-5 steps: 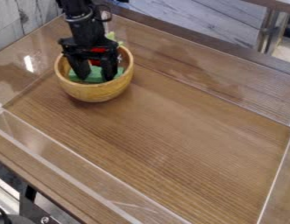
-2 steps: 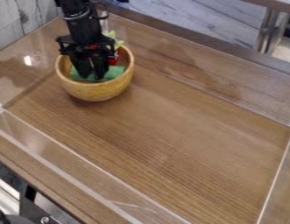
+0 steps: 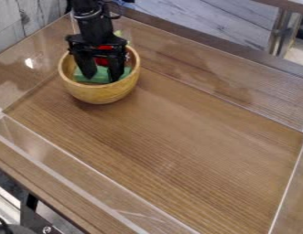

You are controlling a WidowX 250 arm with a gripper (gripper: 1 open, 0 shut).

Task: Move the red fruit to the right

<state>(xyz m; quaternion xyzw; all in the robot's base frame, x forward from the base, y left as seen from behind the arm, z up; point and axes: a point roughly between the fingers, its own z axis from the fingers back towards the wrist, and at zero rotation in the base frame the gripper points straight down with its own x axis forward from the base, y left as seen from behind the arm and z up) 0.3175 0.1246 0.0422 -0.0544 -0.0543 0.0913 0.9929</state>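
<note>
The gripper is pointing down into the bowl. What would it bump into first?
Probably the green block, with the red fruit behind it, seen between the open gripper fingers; depth is unclear.

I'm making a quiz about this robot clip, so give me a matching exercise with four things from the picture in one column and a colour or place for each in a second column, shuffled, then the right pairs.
Things:
1. bowl
2. red fruit
3. hand
4. table

Descriptions:
A. brown wood grain, carries the bowl
B. black, reaching down into the bowl with its fingers spread
C. tan, at the far left of the table
D. inside the bowl, between the spread fingers

Pairs: 1-C, 2-D, 3-B, 4-A
</note>
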